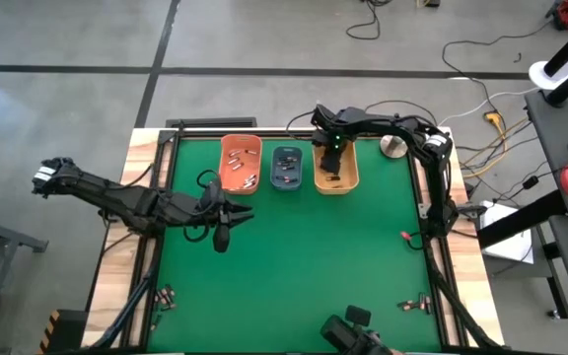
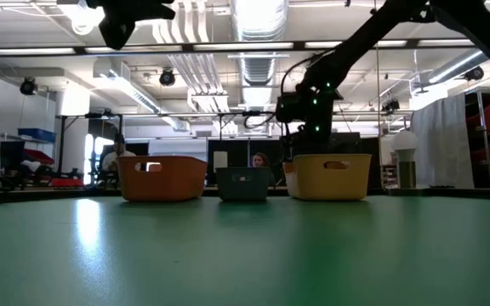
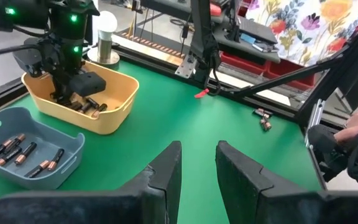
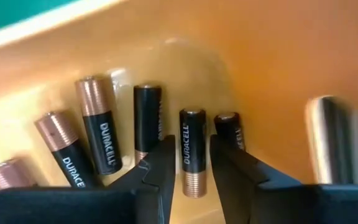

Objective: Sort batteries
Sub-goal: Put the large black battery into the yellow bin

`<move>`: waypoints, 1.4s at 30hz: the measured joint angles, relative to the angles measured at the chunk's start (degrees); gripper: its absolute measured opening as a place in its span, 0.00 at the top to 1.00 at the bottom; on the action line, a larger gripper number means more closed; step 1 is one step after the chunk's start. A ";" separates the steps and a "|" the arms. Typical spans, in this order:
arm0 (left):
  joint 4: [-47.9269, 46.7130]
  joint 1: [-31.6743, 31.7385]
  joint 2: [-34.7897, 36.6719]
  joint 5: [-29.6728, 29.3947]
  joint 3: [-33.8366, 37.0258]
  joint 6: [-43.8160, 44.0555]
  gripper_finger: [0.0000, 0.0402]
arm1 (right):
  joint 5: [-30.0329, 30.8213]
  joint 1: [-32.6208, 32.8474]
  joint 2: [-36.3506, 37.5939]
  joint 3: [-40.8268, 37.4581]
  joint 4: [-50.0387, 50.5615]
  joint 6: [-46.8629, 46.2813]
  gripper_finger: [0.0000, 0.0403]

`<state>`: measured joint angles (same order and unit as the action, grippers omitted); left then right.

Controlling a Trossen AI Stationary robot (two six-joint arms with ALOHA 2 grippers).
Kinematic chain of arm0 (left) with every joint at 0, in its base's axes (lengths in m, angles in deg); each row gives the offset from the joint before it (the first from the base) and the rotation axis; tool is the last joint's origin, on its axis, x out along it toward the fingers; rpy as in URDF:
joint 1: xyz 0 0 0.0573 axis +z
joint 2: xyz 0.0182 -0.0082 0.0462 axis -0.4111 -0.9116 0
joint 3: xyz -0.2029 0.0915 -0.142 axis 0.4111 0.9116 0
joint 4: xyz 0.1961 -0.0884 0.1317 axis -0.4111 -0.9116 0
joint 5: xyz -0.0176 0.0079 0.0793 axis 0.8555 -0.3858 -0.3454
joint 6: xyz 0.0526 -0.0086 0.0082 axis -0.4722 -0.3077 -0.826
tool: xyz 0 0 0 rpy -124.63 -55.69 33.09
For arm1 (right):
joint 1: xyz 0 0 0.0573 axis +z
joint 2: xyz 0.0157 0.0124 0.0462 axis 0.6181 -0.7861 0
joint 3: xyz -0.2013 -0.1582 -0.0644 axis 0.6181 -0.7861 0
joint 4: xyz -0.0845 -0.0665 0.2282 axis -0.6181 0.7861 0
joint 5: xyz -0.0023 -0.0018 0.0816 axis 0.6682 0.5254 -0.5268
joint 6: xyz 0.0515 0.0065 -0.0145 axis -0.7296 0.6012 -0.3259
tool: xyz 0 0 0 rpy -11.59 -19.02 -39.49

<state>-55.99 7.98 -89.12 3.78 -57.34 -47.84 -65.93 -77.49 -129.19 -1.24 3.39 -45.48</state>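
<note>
Right gripper (image 4: 188,165): lowered inside the yellow-orange bin (image 1: 348,180), fingers slightly parted with one battery (image 4: 191,151) standing between their tips; whether the pads press on it cannot be told. Its copper end points toward the wrist.

Batteries (image 4: 98,134) just beside that gripper: several lying close together on the bin floor, black bodies with copper ends; one at the frame edge is cut off, and a blurred silvery cylinder (image 4: 331,140) on the other side is hard to identify.

Left gripper (image 3: 197,168): hovering over the open green desk (image 1: 304,256), fingers spread with a narrow gap, holding nothing.

Blue-grey bin (image 3: 27,146): ahead of the left gripper, holding several batteries (image 3: 17,149); its near corner is cut off.

Orange bin (image 1: 241,163): beyond the left gripper; contents too small to count from above.

Loose batteries (image 1: 166,296): small clusters near the desk's front corners, details unclear.

Low view: bin walls hide all contents.
</note>
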 joint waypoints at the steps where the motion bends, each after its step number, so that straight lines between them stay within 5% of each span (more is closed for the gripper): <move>1: -0.03 0.00 0.41 0.00 0.00 0.00 0.80 | 0.13 0.17 0.54 0.39 0.14 -0.17 0.76; 13: 1.11 -0.25 4.87 0.02 0.00 -2.86 0.80 | 1.71 6.87 16.62 4.88 9.41 -8.52 0.67; 22: 7.42 -0.28 4.03 0.07 0.00 -10.06 0.80 | 1.74 27.95 31.82 2.59 13.54 -26.64 0.61; 28: 7.96 -0.28 3.98 0.07 0.00 -11.39 0.80 | 5.56 47.07 33.42 -0.70 13.91 -55.33 0.56; 35: 7.70 -0.28 3.96 0.09 0.00 -12.13 0.80 | 5.65 64.29 31.36 -9.76 14.19 -101.34 0.50; 39: 7.57 -0.28 3.96 0.11 0.00 -12.80 0.80 | 0.21 71.92 30.50 -17.75 11.62 -126.33 0.47; 42: 7.58 -0.28 3.96 0.13 0.00 -12.96 0.80 | -4.84 76.56 30.47 -23.79 5.72 -135.90 0.45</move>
<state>-48.40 7.70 -85.17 3.91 -57.34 -60.80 -70.78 -0.93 -98.72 -25.03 9.10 -181.37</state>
